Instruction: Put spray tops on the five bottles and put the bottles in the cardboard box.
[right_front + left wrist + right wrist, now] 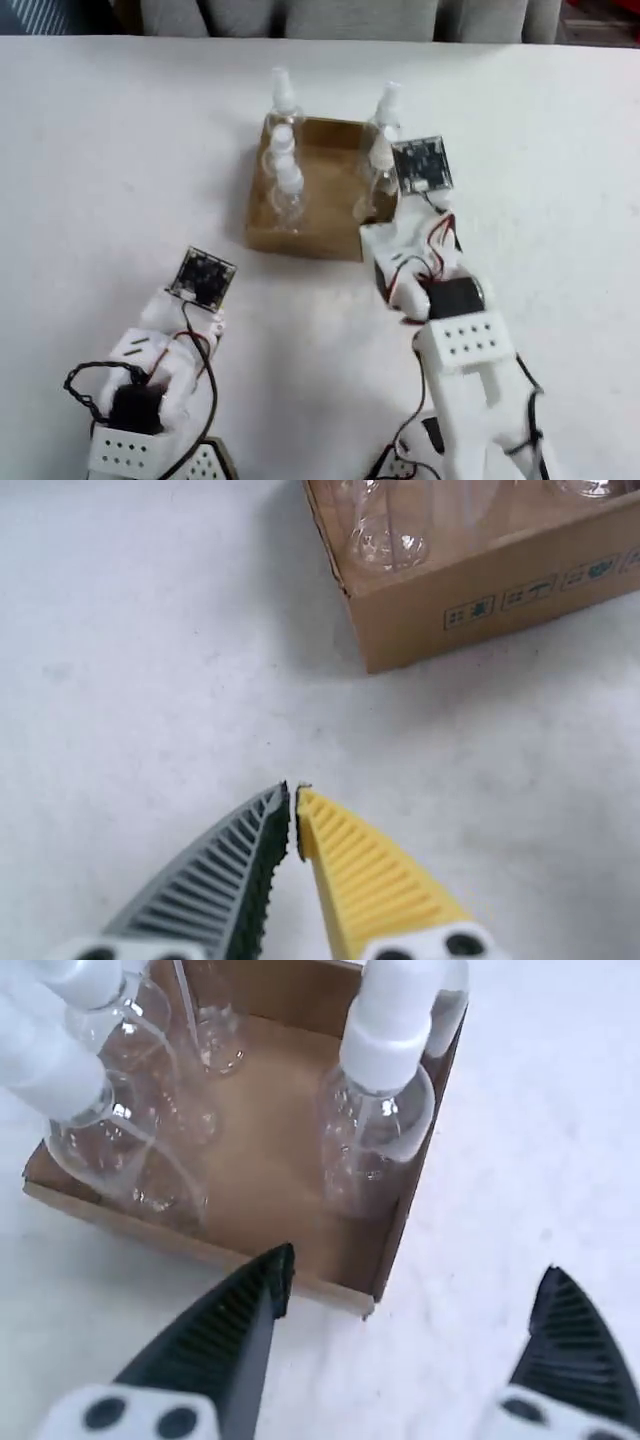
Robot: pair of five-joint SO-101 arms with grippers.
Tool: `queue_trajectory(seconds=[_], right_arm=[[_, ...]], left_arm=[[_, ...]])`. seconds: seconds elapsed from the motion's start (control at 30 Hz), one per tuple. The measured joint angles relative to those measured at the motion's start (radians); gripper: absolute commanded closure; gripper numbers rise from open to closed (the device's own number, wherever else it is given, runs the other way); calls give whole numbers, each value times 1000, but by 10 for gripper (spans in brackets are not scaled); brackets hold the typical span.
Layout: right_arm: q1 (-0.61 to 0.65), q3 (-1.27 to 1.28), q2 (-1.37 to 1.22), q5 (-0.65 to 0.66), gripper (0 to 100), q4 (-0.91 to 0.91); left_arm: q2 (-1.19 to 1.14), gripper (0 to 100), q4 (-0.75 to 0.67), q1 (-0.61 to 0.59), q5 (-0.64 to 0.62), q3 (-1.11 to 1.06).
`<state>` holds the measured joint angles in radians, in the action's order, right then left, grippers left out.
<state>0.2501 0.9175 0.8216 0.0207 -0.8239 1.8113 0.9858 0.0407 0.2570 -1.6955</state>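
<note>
- A brown cardboard box (300,240) is set on the white table (110,150), towards the far middle.
- Five clear plastic bottles with white spray tops (289,195) are stood upright in the box, three in a row along its left wall and two along its right wall.
- The left gripper (293,798) is held over the table, before the box's near left corner and apart from it.
- The right gripper (418,1270) is held just before the box's near right corner.

The cardboard box (300,243) is plain brown with small dark marks on one wall. The bottles (375,1130) are clear, their spray tops (395,1020) white. The table (120,150) is white. The left gripper (293,815) is ribbed, grey and yellow; the right gripper (418,1275) ribbed black
</note>
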Motion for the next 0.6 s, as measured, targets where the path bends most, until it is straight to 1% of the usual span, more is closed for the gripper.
queue_trajectory(seconds=[0.1, 0.17, 0.3, 0.4, 0.43, 0.5, 0.6], right_arm=[[0, 28, 98, 0, 684, -146], [0, 55, 166, 0, 712, -227], [-2, 117, 313, 0, 863, -331], [-49, 157, 433, 0, 981, -333], [-77, 173, 471, 0, 987, -322], [-117, 219, 546, 0, 963, -288], [-155, 321, 638, 35, 978, -252]], left_arm=[[0, 976, 0, 0, 0, 0], [0, 976, 0, 0, 0, 0], [0, 976, 0, 0, 0, 0], [0, 976, 0, 0, 0, 0], [0, 976, 0, 0, 0, 0], [0, 976, 0, 0, 0, 0], [0, 976, 0, 0, 0, 0]])
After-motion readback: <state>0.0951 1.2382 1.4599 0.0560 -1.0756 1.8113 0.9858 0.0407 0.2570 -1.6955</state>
